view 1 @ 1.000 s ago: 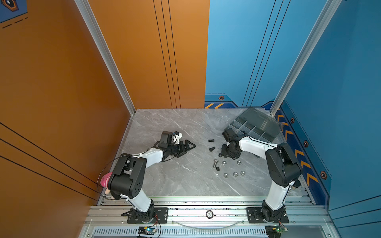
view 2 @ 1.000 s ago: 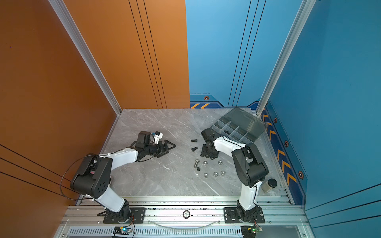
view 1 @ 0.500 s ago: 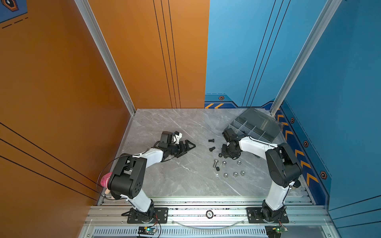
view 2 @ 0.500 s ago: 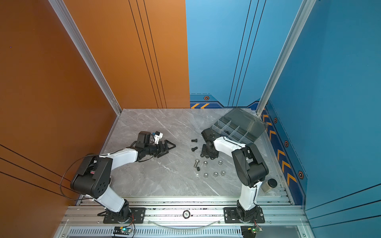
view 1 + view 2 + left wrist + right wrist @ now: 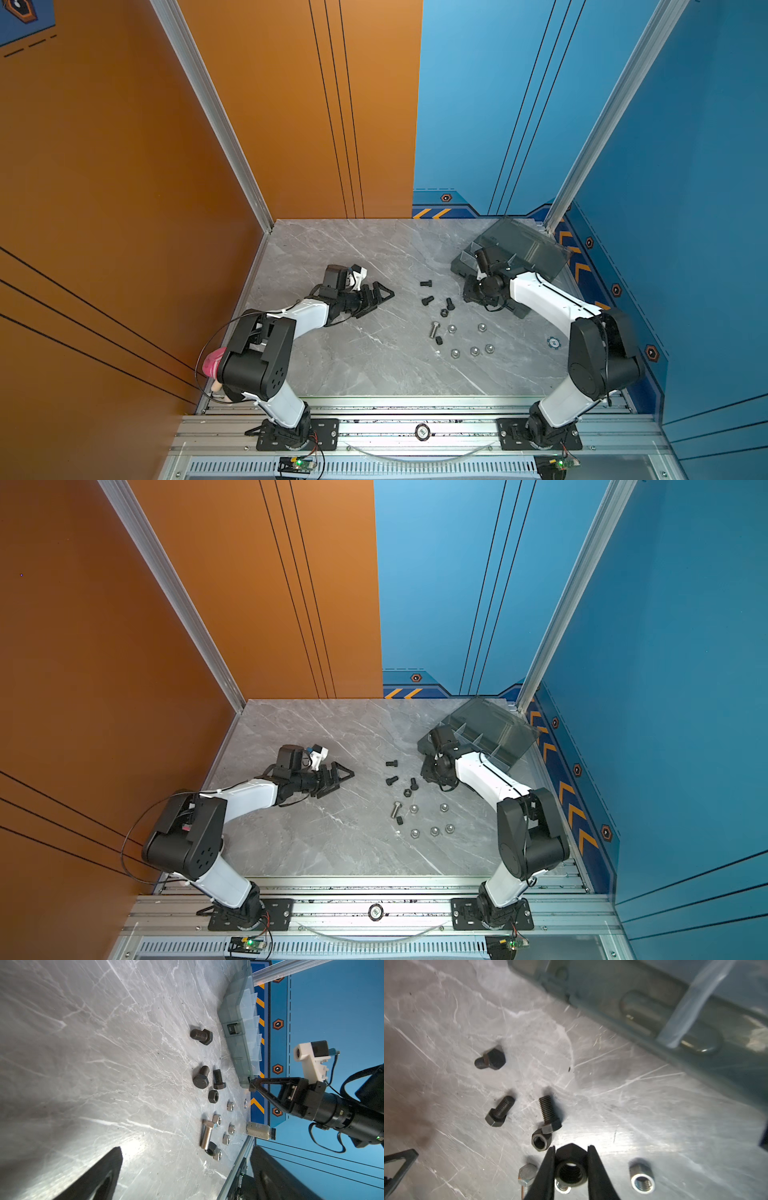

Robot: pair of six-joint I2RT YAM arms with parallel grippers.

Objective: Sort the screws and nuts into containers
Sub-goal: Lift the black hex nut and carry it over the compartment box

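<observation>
**Your right gripper (image 5: 572, 1148) is clamped on a black nut (image 5: 569, 1165), held just above the table (image 5: 353, 365).**
Right below lie a silver bolt (image 5: 526, 1176) and silver nuts (image 5: 642, 1178); a second black nut (image 5: 541, 1142) touches a black bolt (image 5: 549, 1113). The open grey box (image 5: 236, 1049) sits close by, against the far right corner rail. You have black bolts and then bare table leftward, up to your left gripper (image 5: 382, 293), its jaws spread wide.

No lettering is legible. Signs only: orange chevron stripes (image 5: 432, 213) and hexagon emblems (image 5: 446, 198) on the blue wall (image 5: 498, 104); the small bottle (image 5: 258, 1130) carries a label too blurred to read.
</observation>
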